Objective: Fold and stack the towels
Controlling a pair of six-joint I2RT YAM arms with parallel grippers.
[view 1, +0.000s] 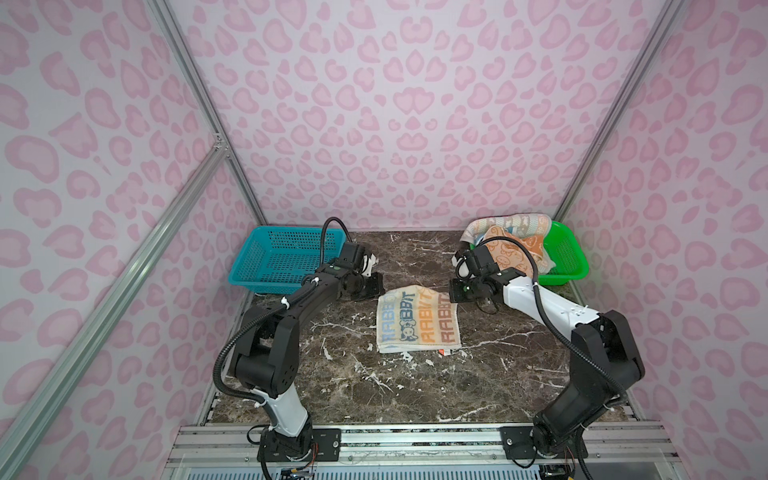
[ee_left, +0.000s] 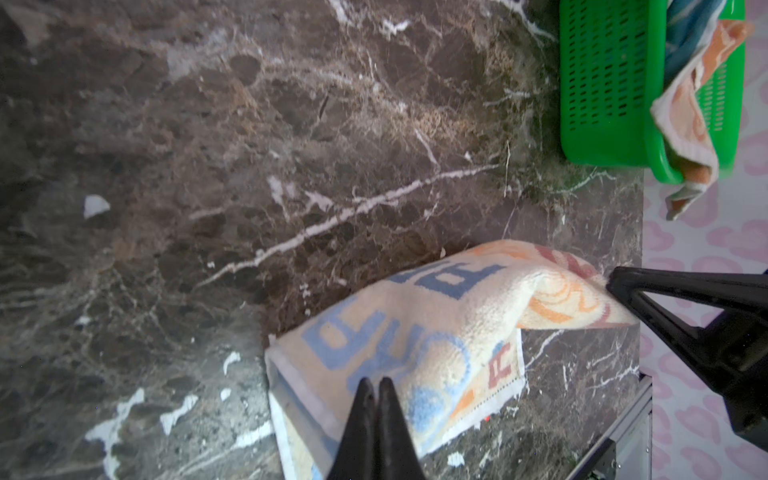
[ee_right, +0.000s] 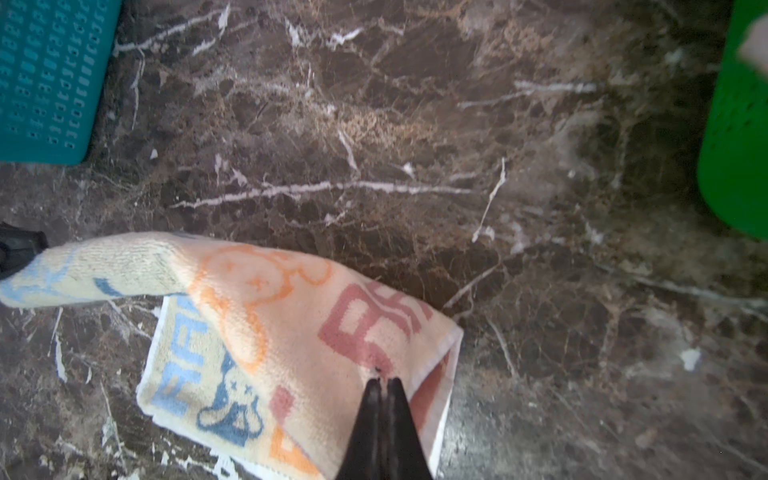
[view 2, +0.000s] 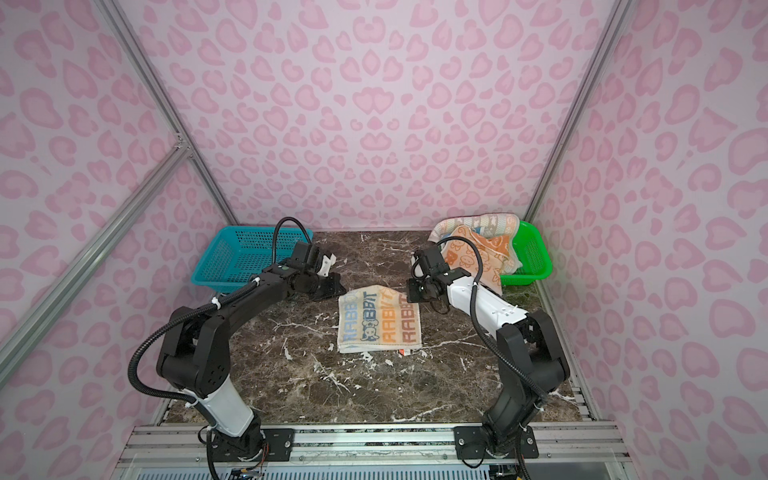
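A cream towel with blue, orange and red "RABBIT" lettering (view 1: 417,320) (view 2: 380,318) lies folded mid-table. My left gripper (ee_left: 376,380) is shut on its far left corner, which is lifted off the marble. My right gripper (ee_right: 384,380) is shut on the far right corner, where the cloth (ee_right: 291,324) doubles over. In both top views the wrist mounts hide the fingertips at the towel's far edge. An orange towel with cream faces (view 1: 511,249) and a pale chevron towel (view 1: 519,224) are heaped in the green basket (view 1: 575,257), spilling over its rim.
A blue perforated basket (view 1: 282,257) stands at the back left beside the left arm. The green basket (ee_left: 602,83) stands at the back right. The dark marble tabletop (view 1: 374,386) runs to a metal rail at the front. Patterned walls close three sides.
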